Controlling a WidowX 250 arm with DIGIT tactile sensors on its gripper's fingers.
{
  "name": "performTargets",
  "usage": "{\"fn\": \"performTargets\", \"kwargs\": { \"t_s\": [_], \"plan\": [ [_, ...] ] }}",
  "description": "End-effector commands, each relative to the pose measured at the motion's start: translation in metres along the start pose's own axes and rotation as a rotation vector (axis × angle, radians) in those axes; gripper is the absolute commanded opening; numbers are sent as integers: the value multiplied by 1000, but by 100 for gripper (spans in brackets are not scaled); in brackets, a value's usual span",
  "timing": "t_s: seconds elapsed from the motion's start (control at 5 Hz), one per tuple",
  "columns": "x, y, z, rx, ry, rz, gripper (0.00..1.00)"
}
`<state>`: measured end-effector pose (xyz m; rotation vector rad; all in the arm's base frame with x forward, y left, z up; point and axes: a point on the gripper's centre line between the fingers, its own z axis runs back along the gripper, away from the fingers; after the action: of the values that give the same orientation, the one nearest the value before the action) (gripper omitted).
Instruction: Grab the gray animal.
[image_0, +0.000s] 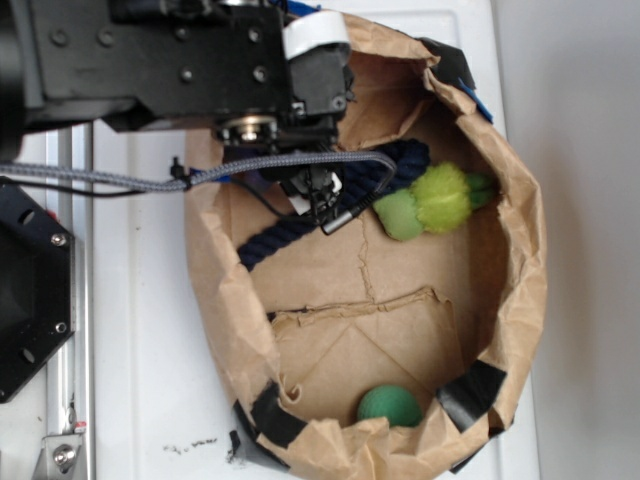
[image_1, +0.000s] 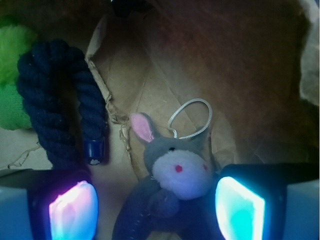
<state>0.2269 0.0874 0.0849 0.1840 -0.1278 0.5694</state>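
Observation:
In the wrist view the gray animal (image_1: 177, 172) lies on the brown paper between my two glowing pads (image_1: 74, 210), nearer the right one. It has a pale round face, one pink-lined ear and a white ring loop (image_1: 192, 117) above its head. My gripper (image_1: 156, 207) is open, with a gap on the left side of the toy. In the exterior view the arm covers the animal; the gripper (image_0: 318, 195) hangs inside the paper bag (image_0: 515, 240) near its upper left wall.
A navy rope (image_1: 55, 105) lies left of the animal, its end cap close to the left pad; it also shows as the rope (image_0: 290, 230). A lime-green fuzzy toy (image_0: 435, 200) rests at the right. A green ball (image_0: 390, 405) sits at the bag's lower end.

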Motion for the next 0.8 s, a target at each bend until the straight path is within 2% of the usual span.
{"fn": "performTargets", "kwargs": {
  "t_s": [0.0,0.2,0.6],
  "plan": [
    [1,25,14,45,13,79,100],
    [-3,25,8,69,19,73,100],
    [-4,15,-20,66,19,42,100]
  ]
}}
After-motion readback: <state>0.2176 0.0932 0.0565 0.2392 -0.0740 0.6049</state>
